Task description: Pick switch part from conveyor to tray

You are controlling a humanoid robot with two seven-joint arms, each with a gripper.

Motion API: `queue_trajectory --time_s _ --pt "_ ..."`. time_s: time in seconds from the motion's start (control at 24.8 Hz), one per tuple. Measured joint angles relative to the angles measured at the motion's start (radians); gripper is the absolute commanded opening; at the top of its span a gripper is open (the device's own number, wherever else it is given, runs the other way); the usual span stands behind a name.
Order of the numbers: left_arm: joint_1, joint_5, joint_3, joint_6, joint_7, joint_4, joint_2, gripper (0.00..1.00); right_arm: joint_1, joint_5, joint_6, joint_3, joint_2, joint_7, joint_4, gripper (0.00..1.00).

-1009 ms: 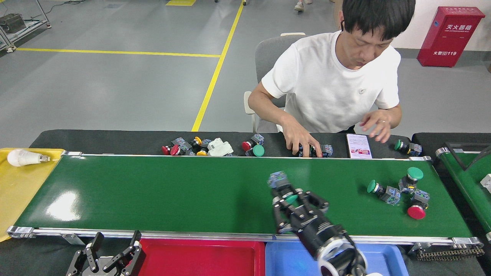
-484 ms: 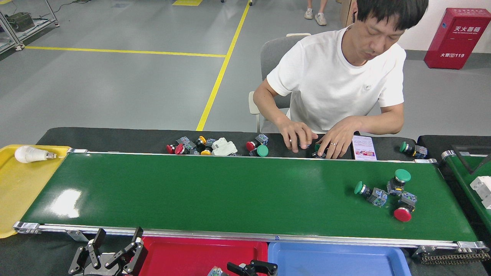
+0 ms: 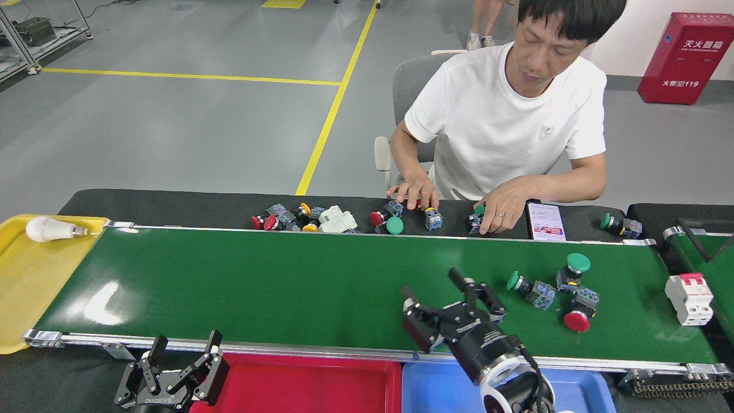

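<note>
The conveyor (image 3: pixel 287 287) spans the desk. Over its near rail the right gripper (image 3: pixel 444 301) hovers, jaws open and empty; just beyond it three switch parts (image 3: pixel 559 289) lie clustered on the conveyor. The left gripper (image 3: pixel 182 358), jaws open, sits before the rail beside the red tray (image 3: pixel 298 387).

Light bulb (image 3: pixel 49 229) on yellow tray (image 3: pixel 28 287), phone (image 3: pixel 546 221), red fire box (image 3: pixel 684 58)
</note>
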Motion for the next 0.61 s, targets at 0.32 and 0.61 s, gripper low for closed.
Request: queue_trajectory --time_s 0.32,0.61 --pt "-0.004 0.0 0.003 0.005 0.0 0.0 0.004 1.0 0.221 -0.002 0.166 -0.05 -0.096 -0.071 -0.042 1.0" --pt "-0.001 0.0 0.065 0.003 0.0 0.0 0.003 1.0 0.267 -0.004 0.105 -0.068 -0.115 -0.088 -0.068 1.0"
